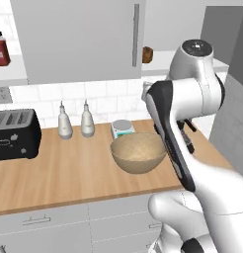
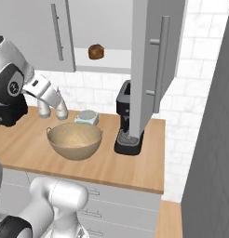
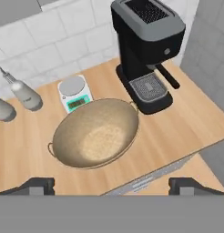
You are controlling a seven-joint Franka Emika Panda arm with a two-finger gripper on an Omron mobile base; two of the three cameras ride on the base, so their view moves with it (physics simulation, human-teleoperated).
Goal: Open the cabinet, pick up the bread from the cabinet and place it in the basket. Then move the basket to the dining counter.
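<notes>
On the open shelf of the light grey wall cabinet [image 2: 153, 60], right door swung out, sits the small brown chunk of bread [image 2: 96, 51], untouched; the round tan woven basket [image 3: 96, 133] below on the wood worktop [image 1: 64, 173] is empty. So I read the step in hand as the reach for the bread. The gripper [image 3: 112, 185] has its two dark fingertips spread wide with nothing between them, and the hand view looks down on the basket, so the claw hangs above the worktop, well below the shelf and apart from the bread. To do it well: raise the hand to shelf level first, enter straight through the open half, stay clear of the open door's edge and its metal bar handle [image 2: 159, 65], keep the jaws wide until they straddle the chunk, then close gently. Black coffee machine [image 3: 148, 50] stands just beside the basket; mind it on the way down.
</notes>
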